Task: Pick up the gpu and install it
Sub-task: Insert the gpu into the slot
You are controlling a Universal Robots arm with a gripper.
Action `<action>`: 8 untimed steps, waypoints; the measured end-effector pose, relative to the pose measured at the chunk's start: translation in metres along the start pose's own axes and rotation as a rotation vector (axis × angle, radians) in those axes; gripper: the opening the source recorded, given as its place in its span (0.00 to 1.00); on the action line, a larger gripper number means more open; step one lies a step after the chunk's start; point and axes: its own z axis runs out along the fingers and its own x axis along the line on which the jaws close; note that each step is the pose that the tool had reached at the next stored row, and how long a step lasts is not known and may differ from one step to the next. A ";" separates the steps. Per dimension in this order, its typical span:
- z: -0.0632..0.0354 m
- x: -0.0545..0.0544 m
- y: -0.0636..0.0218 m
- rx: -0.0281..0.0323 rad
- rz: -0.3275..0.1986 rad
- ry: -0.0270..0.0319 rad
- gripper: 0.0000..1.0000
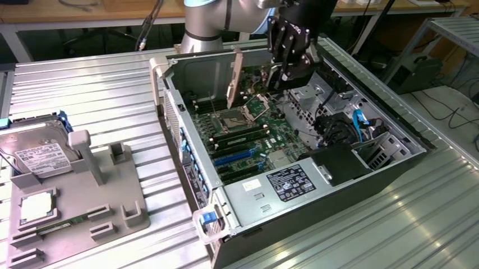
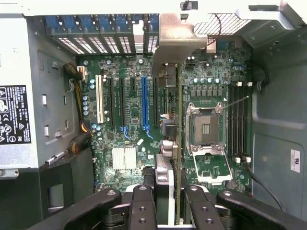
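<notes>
Over the open case (image 1: 351, 218), exterior view: the gripper (image 1: 284, 72) is hanging above the motherboard (image 1: 247, 131), toward the case's far end.
Gpu, exterior view: the gpu (image 1: 236, 78) is standing upright on edge, with its pale bracket end showing just beside the gripper toward the exterior view's left. I cannot tell whether it is touching the board.
Bench, exterior view: the hard drive (image 1: 41, 157) is lying on the grey fixture (image 1: 82, 218), well apart from the case, at the exterior view's left.
Grip, wrist view: the gripper (image 2: 171, 194) is pinching the gpu (image 2: 178, 120) narrowly. The fingers (image 2: 144, 206) are pressing one on each face, and the card is showing edge-on.
Position, wrist view: the bracket (image 2: 175, 40) is pointing at the rear slot openings (image 2: 96, 45). The card is running between the blue slot (image 2: 144, 103) and the CPU socket (image 2: 206, 127).
Handling: I am judging it light, stiff and thin but fragile, with bare components and a contact edge. The faces are looking flat and rather slick, so a loose pinch risks letting it pivot.
Hold: it is best taken across the flat faces, away from the bracket and the connector edge, much as it is being held here.
</notes>
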 end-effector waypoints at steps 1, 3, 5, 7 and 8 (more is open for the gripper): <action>0.0019 0.000 0.0000 0.0000 0.000 0.0000 0.28; 0.0056 0.000 -0.0003 -0.0006 0.000 0.0000 0.28; 0.0092 0.000 -0.0005 -0.0010 -0.011 0.0001 0.28; 0.0134 0.000 -0.0005 -0.0018 -0.029 0.0001 0.28; 0.0152 0.000 -0.0005 -0.0019 -0.032 0.0000 0.28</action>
